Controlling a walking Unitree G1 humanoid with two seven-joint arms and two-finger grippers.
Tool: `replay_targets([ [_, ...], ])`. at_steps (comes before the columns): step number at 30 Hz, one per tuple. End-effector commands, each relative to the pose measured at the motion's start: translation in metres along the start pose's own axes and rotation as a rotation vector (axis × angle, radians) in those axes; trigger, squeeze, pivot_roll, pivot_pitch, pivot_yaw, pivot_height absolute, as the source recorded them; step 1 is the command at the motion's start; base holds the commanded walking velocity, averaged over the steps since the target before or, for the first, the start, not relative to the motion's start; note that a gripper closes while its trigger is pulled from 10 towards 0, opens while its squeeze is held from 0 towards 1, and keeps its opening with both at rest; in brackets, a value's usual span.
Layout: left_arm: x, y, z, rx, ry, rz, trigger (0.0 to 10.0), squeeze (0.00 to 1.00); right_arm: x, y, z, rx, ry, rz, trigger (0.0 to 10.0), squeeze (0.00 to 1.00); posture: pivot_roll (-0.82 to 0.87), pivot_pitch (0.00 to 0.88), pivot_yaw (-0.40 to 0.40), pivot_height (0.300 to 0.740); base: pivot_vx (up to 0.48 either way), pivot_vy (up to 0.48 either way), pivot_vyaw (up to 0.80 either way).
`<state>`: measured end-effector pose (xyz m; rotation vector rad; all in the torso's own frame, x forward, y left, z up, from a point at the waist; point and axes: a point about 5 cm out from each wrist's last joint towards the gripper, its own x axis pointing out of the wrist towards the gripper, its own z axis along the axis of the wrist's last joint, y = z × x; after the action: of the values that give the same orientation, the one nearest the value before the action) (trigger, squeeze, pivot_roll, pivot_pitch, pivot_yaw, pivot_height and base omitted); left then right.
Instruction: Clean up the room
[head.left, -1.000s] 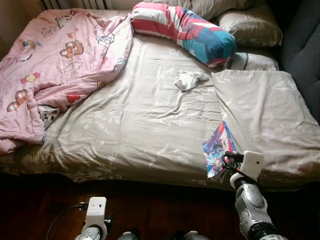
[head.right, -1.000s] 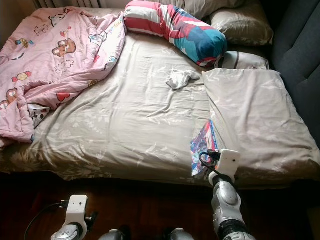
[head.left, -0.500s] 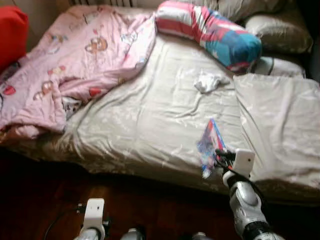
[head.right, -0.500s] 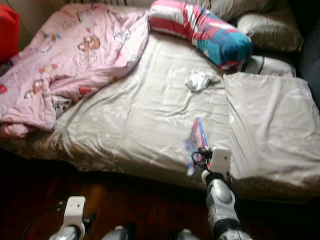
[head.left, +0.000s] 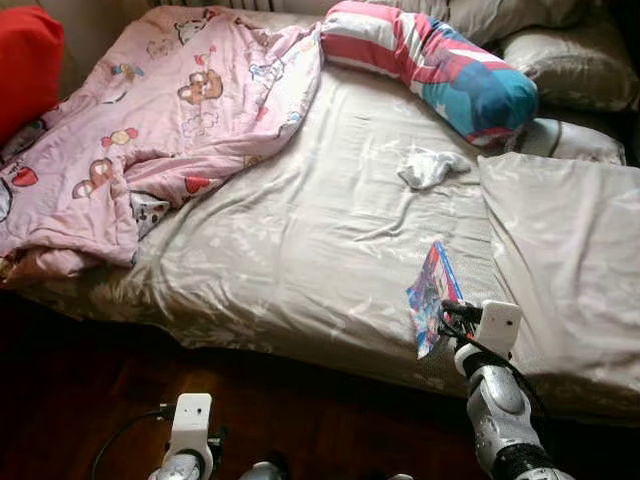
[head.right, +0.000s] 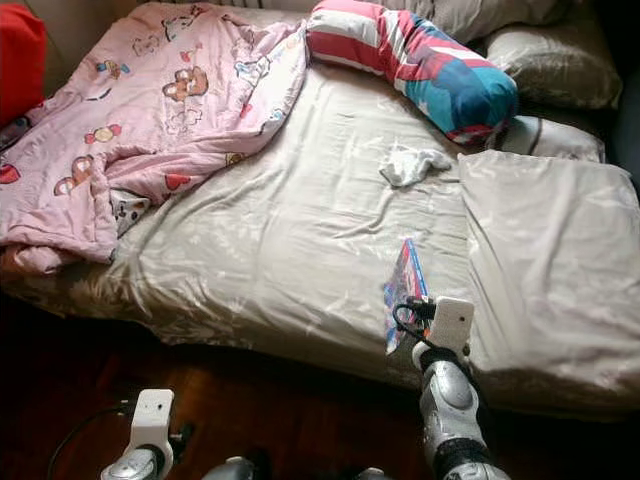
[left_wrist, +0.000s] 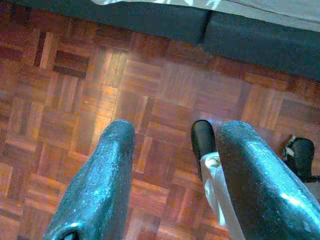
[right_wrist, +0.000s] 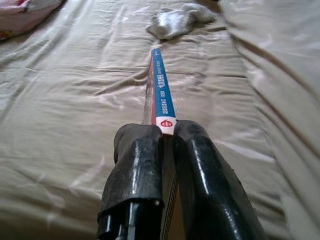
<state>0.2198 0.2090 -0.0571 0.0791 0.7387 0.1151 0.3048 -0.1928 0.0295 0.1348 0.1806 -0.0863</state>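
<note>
The right claw (right_wrist: 167, 150) is clamping its two black fingers on the near end of one thin book (head.left: 433, 310), holding it on edge. In the left eye view the book is sitting lower right of centre, above the beige bed (head.left: 300, 250) near its front edge. Its long axis is running straight away from the claw toward one crumpled white sock (head.left: 430, 167), lying well apart, upper right of centre. The left claw (left_wrist: 172, 165), fingers apart, is hanging idle over the parquet floor (left_wrist: 75, 90), far from the book. Also on the bed: one pink quilt (head.left: 150, 120) at upper left and one striped bolster (head.left: 430, 65) at top.
</note>
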Motion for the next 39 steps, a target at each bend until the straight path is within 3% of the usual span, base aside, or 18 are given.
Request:
replay_targets([
  [1, -0.003, 0.003, -0.013, -0.012, 0.046, 0.008, 10.0, 0.0, 0.001, 0.0, 0.004, 0.008, -0.029, -0.004, 10.0, 0.0, -0.04, 0.211, 0.018, 0.74, 0.304, 0.0, 0.0],
  [8, -0.003, 0.003, -0.013, -0.012, 0.044, 0.009, 10.0, 0.0, 0.001, -0.001, 0.004, 0.022, -0.025, -0.016, 10.0, 0.0, -0.04, 0.211, 0.018, 0.74, 0.313, 0.0, 0.0],
  [17, -0.003, 0.003, -0.013, -0.012, 0.044, 0.011, 10.0, 0.0, 0.001, -0.001, 0.005, 0.022, -0.028, -0.014, 10.0, 0.0, -0.04, 0.213, 0.018, 0.74, 0.31, 0.0, -0.51],
  [39, -0.003, 0.003, -0.01, -0.016, 0.033, 0.007, 10.0, 0.0, -0.002, 0.009, -0.005, 0.008, 0.013, 0.062, 10.0, 0.0, -0.04, 0.216, 0.019, 0.74, 0.0, 0.0, 0.0],
])
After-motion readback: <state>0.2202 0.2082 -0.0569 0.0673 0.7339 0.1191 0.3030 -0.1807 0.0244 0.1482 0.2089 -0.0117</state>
